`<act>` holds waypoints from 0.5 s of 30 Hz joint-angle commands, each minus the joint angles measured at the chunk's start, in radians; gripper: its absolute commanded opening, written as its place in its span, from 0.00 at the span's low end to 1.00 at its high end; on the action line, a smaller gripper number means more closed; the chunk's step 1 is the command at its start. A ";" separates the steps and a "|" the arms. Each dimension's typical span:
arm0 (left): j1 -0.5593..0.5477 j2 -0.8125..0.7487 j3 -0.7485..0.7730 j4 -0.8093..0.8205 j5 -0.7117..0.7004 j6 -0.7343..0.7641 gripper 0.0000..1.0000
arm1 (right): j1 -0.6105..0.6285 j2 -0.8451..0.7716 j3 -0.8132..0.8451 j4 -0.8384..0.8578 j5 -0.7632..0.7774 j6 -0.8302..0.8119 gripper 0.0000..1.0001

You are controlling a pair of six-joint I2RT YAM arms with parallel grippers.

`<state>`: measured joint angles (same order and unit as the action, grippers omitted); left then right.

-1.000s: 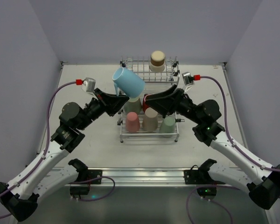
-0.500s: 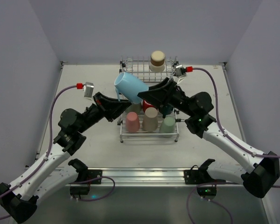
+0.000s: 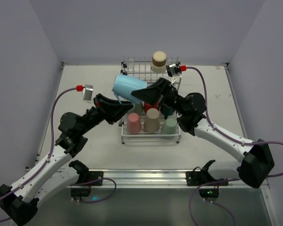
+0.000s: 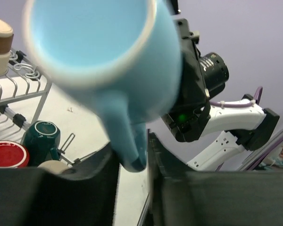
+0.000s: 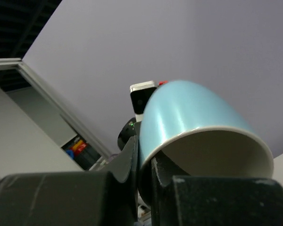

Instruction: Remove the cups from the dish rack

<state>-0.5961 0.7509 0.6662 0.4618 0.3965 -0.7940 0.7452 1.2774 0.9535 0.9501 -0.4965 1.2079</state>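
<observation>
From above, the light blue mug (image 3: 127, 87) hung in the air over the dish rack (image 3: 151, 141), which stood midway along the table's far edge. The tan-brown cup (image 3: 159, 61), pink cup (image 3: 134, 123), beige cup (image 3: 152, 120) and mint green cup (image 3: 170, 125) sat in it, so unloading looked barely begun. The left wrist view showed the left gripper (image 4: 132, 160) opening to let go of the mug's handle, and the right wrist view showed the right gripper (image 5: 144, 160) pinching its rim.

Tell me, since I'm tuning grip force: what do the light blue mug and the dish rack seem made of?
The light blue mug looks like glazed ceramic: glossy highlights, thick pale rim, though hard plastic is possible. The dish rack looks like chromed metal wire: thin, silvery loops.
</observation>
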 commanded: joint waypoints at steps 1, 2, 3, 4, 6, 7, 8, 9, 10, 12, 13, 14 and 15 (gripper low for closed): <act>-0.002 -0.050 0.021 -0.010 0.044 0.059 0.40 | -0.006 -0.012 0.016 0.134 0.053 -0.025 0.01; -0.004 -0.056 0.026 -0.037 0.039 0.074 0.48 | -0.004 -0.018 0.010 0.130 0.061 -0.033 0.00; -0.004 -0.062 0.038 -0.061 0.027 0.108 0.61 | -0.006 -0.032 0.010 0.116 0.064 -0.048 0.00; -0.004 -0.073 0.047 -0.115 0.022 0.125 0.68 | -0.004 -0.039 0.013 0.099 0.065 -0.060 0.00; -0.004 -0.079 0.076 -0.159 0.013 0.171 0.82 | -0.004 -0.058 0.028 0.018 0.075 -0.105 0.00; -0.004 -0.084 0.090 -0.219 0.013 0.193 0.86 | -0.006 -0.076 0.033 -0.006 0.079 -0.120 0.00; -0.004 -0.087 0.102 -0.247 0.013 0.208 0.88 | -0.006 -0.085 0.050 -0.072 0.082 -0.136 0.00; -0.004 -0.091 0.124 -0.271 0.016 0.241 0.93 | -0.004 -0.098 0.060 -0.112 0.098 -0.174 0.00; -0.004 -0.107 0.133 -0.323 0.016 0.260 0.94 | -0.006 -0.122 0.071 -0.149 0.104 -0.198 0.00; -0.004 -0.122 0.154 -0.377 0.012 0.317 0.98 | -0.006 -0.150 0.108 -0.284 0.142 -0.281 0.00; -0.004 -0.140 0.164 -0.440 0.004 0.337 0.98 | -0.006 -0.167 0.122 -0.334 0.160 -0.310 0.00; -0.004 -0.153 0.174 -0.468 -0.008 0.375 0.98 | -0.010 -0.199 0.163 -0.455 0.176 -0.352 0.00; -0.004 -0.163 0.176 -0.520 -0.036 0.392 1.00 | -0.013 -0.216 0.195 -0.544 0.197 -0.439 0.00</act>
<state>-0.5999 0.6262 0.7834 0.1047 0.3969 -0.5247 0.7425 1.1652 1.0058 0.5766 -0.4110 0.9798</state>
